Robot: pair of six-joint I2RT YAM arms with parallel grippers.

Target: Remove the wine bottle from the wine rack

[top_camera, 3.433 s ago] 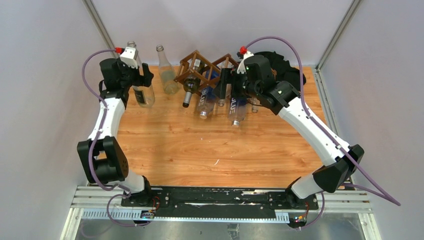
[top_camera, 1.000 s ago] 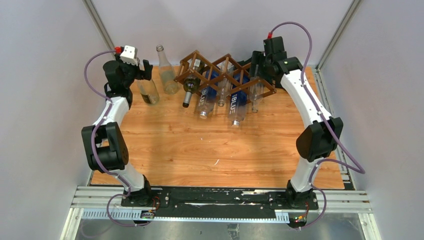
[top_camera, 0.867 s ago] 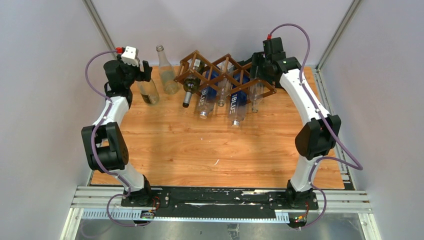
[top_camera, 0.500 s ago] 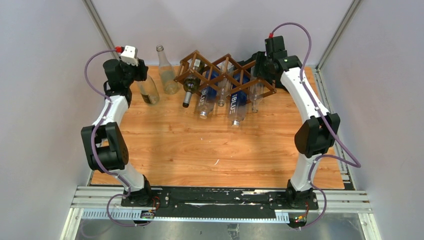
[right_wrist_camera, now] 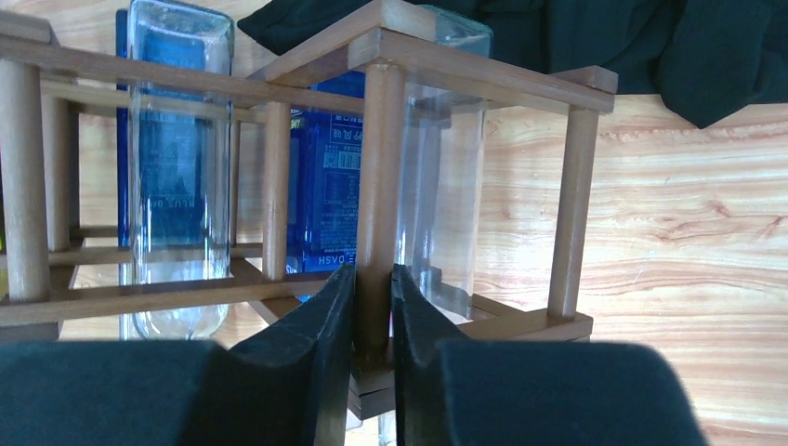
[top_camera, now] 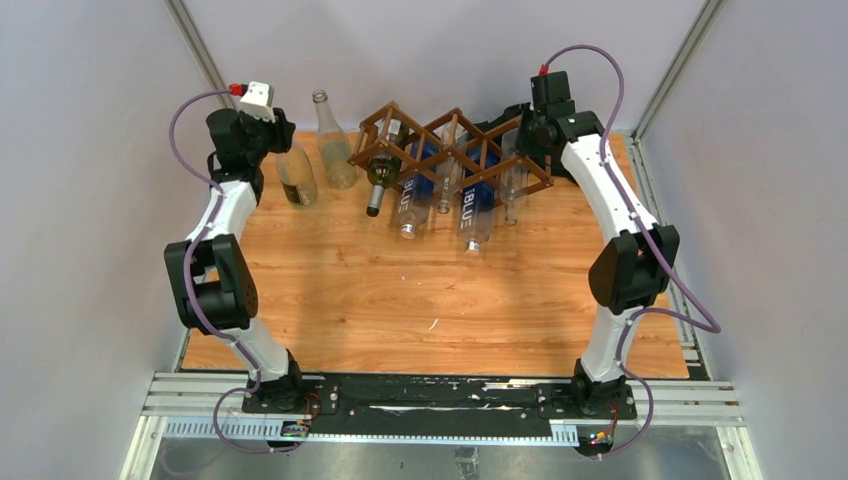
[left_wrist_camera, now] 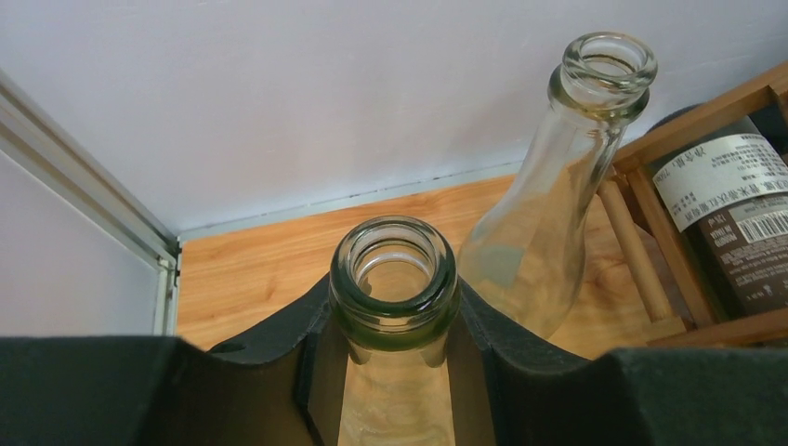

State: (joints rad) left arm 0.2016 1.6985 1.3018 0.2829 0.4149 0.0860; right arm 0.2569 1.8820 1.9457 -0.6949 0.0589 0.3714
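Observation:
The dark brown wine rack (top_camera: 452,136) stands at the back of the table. A dark labelled wine bottle (top_camera: 381,170) lies in its left cell, neck toward me, and shows at the edge of the left wrist view (left_wrist_camera: 734,223). My right gripper (right_wrist_camera: 373,279) is shut on an upright post of the rack (right_wrist_camera: 376,167) at its right end (top_camera: 522,140). My left gripper (left_wrist_camera: 394,311) is shut on the neck of a green-rimmed glass bottle (left_wrist_camera: 394,279) (top_camera: 296,182), which stands upright on the table left of the rack.
A clear empty bottle (top_camera: 333,150) stands between the held bottle and the rack. Two blue bottles (top_camera: 410,195) (top_camera: 470,205) and two clear ones (top_camera: 512,195) lie in the rack. Black cloth (right_wrist_camera: 604,37) lies behind it. Cage posts and walls stand close at both back corners.
Both grippers have gone from open to shut, the left on the standing bottle's neck and the right on the rack's post. The bottles and the rack have kept their places.

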